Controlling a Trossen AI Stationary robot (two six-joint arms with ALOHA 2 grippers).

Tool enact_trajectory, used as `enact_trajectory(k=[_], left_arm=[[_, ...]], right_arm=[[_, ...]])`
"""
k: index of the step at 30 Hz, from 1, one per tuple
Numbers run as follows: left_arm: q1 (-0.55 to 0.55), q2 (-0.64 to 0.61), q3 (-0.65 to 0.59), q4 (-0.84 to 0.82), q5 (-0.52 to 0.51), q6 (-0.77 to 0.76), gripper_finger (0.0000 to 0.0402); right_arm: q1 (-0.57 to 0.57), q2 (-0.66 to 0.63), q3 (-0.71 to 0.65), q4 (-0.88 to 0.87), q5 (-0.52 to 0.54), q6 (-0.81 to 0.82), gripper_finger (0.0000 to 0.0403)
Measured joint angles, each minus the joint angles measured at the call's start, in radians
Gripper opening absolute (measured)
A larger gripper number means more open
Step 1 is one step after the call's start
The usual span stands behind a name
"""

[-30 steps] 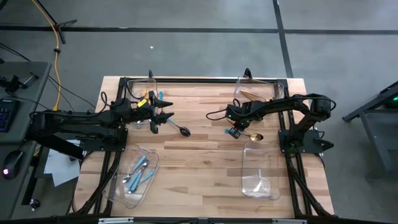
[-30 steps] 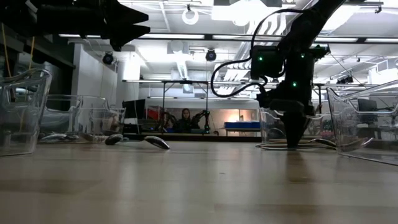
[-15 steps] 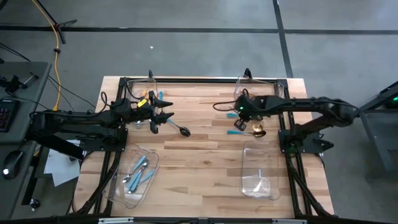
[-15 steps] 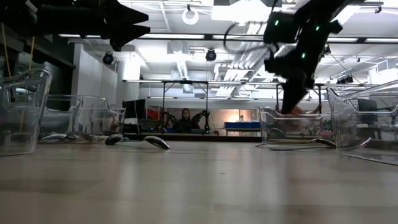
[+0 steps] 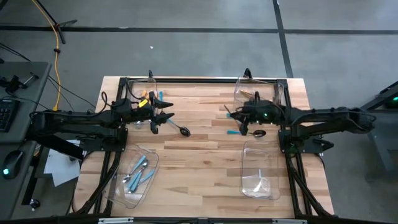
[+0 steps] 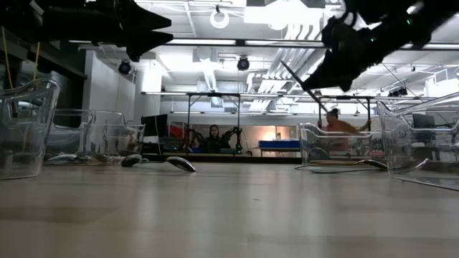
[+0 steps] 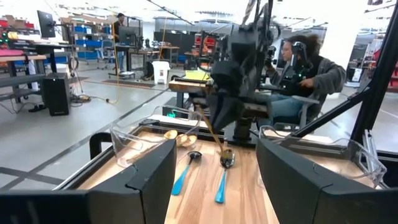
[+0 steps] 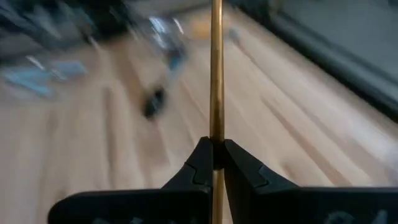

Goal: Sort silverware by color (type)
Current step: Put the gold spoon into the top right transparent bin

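Gold spoon (image 8: 216,74) is pinched between my right gripper's (image 8: 214,163) fingers, which press together on its thin handle; it hangs clear of the table (image 5: 199,155), bowl end down as the left wrist view shows it. My right gripper sits over the table's right half, just beside the far right clear bin (image 5: 278,93), which holds other gold pieces. On the wood under and beside it lie two teal-handled black spoons (image 7: 184,173). My left gripper (image 5: 163,117) hovers over the left half with fingers spread, holding nothing; a black spoon (image 5: 181,130) lies just beside it. The near left bin (image 5: 111,186) holds light-blue-handled pieces (image 5: 138,171). Orange handles (image 5: 143,101) show in the far left bin. Near right bin (image 5: 260,174): contents unclear.
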Motion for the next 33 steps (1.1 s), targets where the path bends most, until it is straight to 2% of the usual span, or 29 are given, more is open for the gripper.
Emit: enact_trajectory(k=[5,9,15,23,33], left_arm=[[0.0,0.0,0.0,0.022,0.0,-0.001,0.0211],[0.0,0.0,0.0,0.066,-0.006,0.0,0.0211],[0.0,0.008,0.0,0.081,-0.09,0.001,0.0211],[0.0,0.095,0.0,0.109,-0.094,0.033,0.0211],[0.0,0.126,0.0,0.152,-0.093,0.034,0.0211]], right_arm=[[0.002,0.021,-0.16,0.52,-0.094,-0.079,0.0005],[-0.013,0.067,-0.15,0.704,-0.174,-0.15,0.0005],[-0.016,0.125,-0.045,0.719,-0.242,-0.263,0.0005],[-0.016,0.211,-0.024,0.725,-0.231,-0.304,0.0005],[-0.016,0.218,-0.024,0.771,-0.242,-0.297,0.0005]])
